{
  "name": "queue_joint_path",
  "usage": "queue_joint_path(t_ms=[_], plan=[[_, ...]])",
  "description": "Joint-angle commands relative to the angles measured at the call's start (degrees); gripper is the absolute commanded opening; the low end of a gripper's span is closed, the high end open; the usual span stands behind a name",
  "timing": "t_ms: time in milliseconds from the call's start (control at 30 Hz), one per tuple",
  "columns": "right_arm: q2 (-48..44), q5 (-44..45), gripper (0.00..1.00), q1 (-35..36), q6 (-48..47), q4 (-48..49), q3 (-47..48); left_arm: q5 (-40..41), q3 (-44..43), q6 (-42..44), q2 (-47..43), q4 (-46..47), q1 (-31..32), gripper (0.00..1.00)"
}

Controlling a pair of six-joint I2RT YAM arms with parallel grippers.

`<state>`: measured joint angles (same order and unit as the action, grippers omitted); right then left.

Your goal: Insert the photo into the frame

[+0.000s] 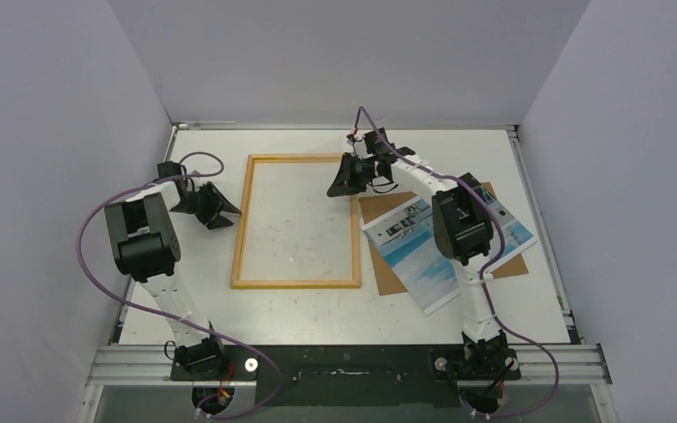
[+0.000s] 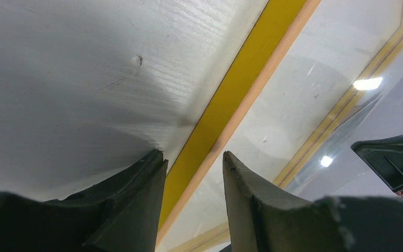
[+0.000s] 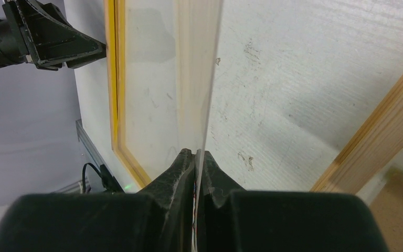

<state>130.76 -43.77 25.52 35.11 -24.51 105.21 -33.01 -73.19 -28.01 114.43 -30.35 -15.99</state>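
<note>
Left tool (image 1: 227,211): jaws part-open astride the frame's (image 1: 295,284) left rail; whether it gripped could not be told.
Right tool (image 1: 339,181): closed on the edge of a clear pane (image 3: 168,94) by the frame's far right corner.
Frame: flat on the bench (image 1: 300,310).
Photo (image 1: 405,251): face up on the brown board (image 1: 377,210), right of the frame.

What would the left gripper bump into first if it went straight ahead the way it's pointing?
Probably the frame: its yellow left bar lies just ahead of the left gripper, lined up with the gap between its open fingers. How close is hard to tell.
</note>
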Motion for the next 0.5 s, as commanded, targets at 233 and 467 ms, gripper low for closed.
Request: queue_joint_path(t_ms=[233, 467], plan=[[-1.71, -2.20, 0.00, 0.10, -0.42, 4.11, 1.98, -1.28, -2.92, 1.26, 1.55, -0.06, 0.96, 0.41], [-1.68, -2.29, 0.00, 0.07, 11.26, 7.04, 2.38, 4.48, -4.34, 3.00, 2.08, -3.46, 1.70, 0.32]])
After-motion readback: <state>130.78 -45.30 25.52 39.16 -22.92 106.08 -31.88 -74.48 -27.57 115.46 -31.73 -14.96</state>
